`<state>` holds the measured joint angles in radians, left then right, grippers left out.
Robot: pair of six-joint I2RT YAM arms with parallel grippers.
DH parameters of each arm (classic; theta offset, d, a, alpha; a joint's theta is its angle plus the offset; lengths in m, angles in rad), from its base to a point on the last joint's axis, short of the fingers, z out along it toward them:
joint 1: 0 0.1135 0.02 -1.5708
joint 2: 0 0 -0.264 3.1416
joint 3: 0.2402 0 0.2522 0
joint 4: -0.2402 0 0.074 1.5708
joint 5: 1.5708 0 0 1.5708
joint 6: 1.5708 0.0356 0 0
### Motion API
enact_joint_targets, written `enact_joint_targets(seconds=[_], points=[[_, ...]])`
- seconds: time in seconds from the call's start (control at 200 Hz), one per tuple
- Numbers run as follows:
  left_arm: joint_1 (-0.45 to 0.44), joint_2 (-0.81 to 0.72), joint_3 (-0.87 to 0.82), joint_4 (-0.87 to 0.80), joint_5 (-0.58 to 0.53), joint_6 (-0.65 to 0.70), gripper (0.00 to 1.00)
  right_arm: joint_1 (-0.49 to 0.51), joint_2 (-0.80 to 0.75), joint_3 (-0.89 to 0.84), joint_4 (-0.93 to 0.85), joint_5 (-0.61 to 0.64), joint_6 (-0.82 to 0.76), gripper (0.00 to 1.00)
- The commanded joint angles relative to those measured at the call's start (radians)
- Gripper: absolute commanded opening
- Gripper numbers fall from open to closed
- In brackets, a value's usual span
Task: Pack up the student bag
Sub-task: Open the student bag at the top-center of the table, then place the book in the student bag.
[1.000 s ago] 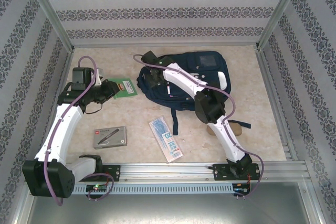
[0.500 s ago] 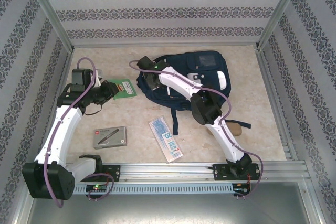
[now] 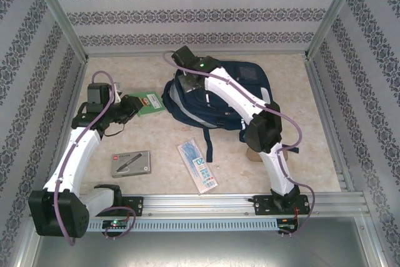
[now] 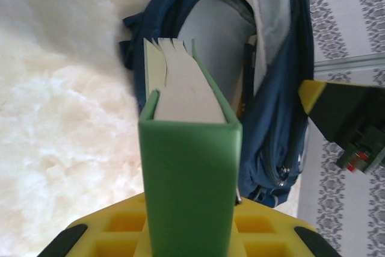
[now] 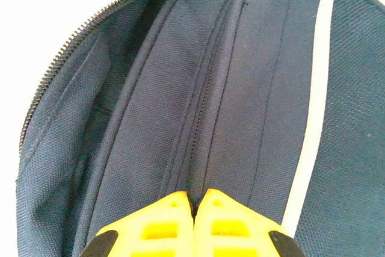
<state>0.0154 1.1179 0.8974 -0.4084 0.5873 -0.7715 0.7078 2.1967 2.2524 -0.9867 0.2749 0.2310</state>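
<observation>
Right gripper [image 5: 194,213]: yellow fingers pressed fully together, pinching a fold of navy fabric beside a seam of the student bag [image 5: 252,88]; a white stripe runs just right of the pinch and an unzipped edge curves along the left. From the top camera this gripper sits at the bag's upper left edge, with the right arm reaching across the bag. Left gripper [image 4: 189,236]: closed narrowly on a green book [image 4: 189,179], held by its spine, page edges pointing at the bag's open mouth, pale grey lining visible inside. Book is close to the opening, not inside it. Bag lies at the far centre of the table [image 3: 312,123]. Nearer the arm bases: a grey flat box [image 3: 130,162] on the left, and a blue-and-white packet [image 3: 197,166] beside it, apart from the bag.
</observation>
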Motion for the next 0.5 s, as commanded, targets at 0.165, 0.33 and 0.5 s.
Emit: enact_joint_targets(seconds=[0.165, 0.33, 0.5], points=[[-0.003, 0.125, -0.044, 0.454, 0.114, -0.190, 0.00, -0.059, -0.179, 0.013, 0.124, -0.321, -0.044, 0.00], [-0.093, 0.214, -0.054, 0.600, 0.081, -0.238, 0.00, -0.099, -0.196, 0.014, 0.138, -0.413, -0.059, 0.00], [-0.229, 0.360, -0.036, 0.794, 0.026, -0.311, 0.00, -0.134, -0.198, 0.012, 0.148, -0.465, -0.030, 0.00]])
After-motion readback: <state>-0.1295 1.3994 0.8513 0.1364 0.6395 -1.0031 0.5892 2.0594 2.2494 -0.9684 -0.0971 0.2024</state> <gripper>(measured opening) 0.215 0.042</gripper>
